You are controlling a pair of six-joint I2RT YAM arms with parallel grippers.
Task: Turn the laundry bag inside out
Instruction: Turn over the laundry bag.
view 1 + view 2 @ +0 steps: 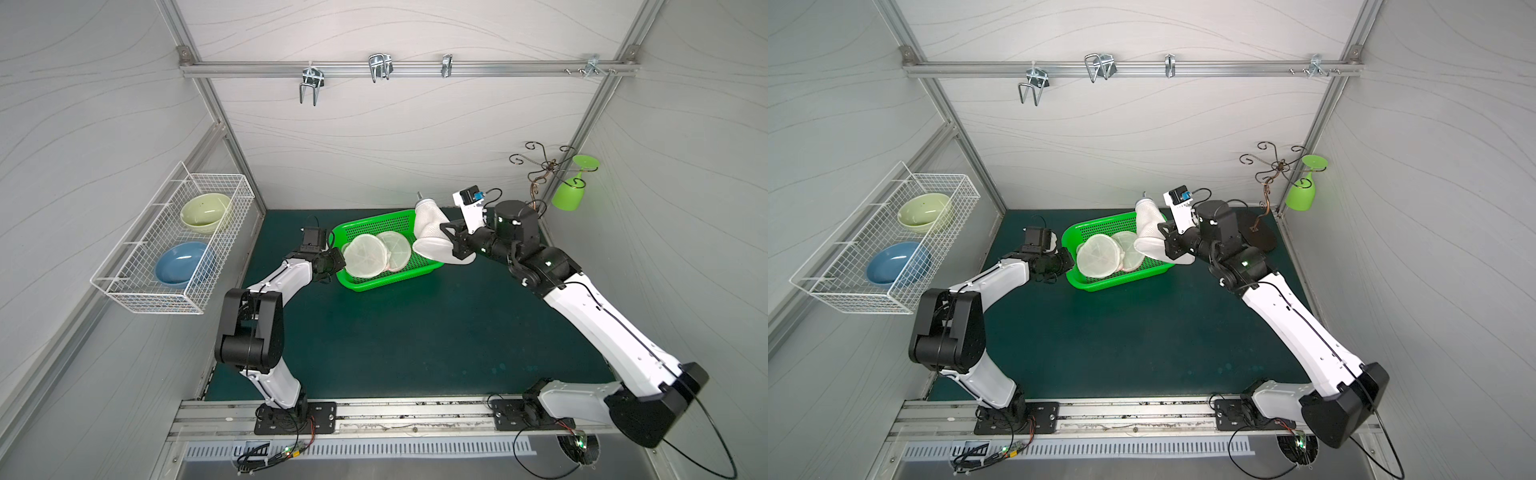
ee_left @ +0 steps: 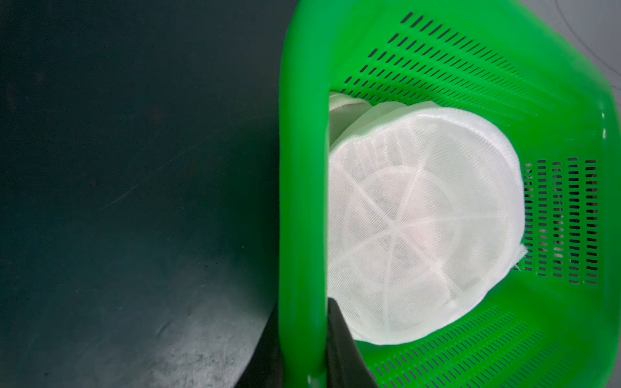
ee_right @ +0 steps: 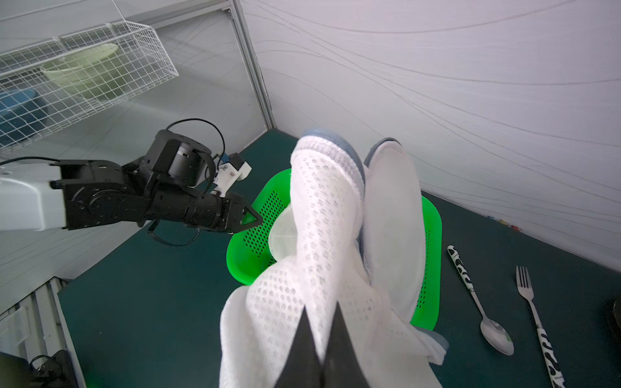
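Observation:
The laundry bag (image 1: pixel 428 232) (image 1: pixel 1147 226) is white mesh with a blue-grey trim. It hangs over the right end of a green perforated basket (image 1: pixel 376 224) (image 1: pixel 1100 226). My right gripper (image 1: pixel 451 243) (image 1: pixel 1168 243) (image 3: pixel 321 306) is shut on a fold of the bag (image 3: pixel 322 235), and the cloth drapes over both fingers. My left gripper (image 1: pixel 338 264) (image 1: pixel 1069 262) (image 2: pixel 302 322) stands at the basket's left end, one finger on each side of the rim (image 2: pixel 302 168), pressed against it. Flat round white mesh discs (image 1: pixel 365 255) (image 2: pixel 420 228) lie inside the basket.
A white wire basket (image 1: pixel 137 257) holding a green and a blue bowl hangs on the left wall. A green goblet (image 1: pixel 569 195) hangs from a metal stand at the back right. A spoon (image 3: pixel 484 302) and a fork (image 3: pixel 537 319) lie on the mat to the right of the basket.

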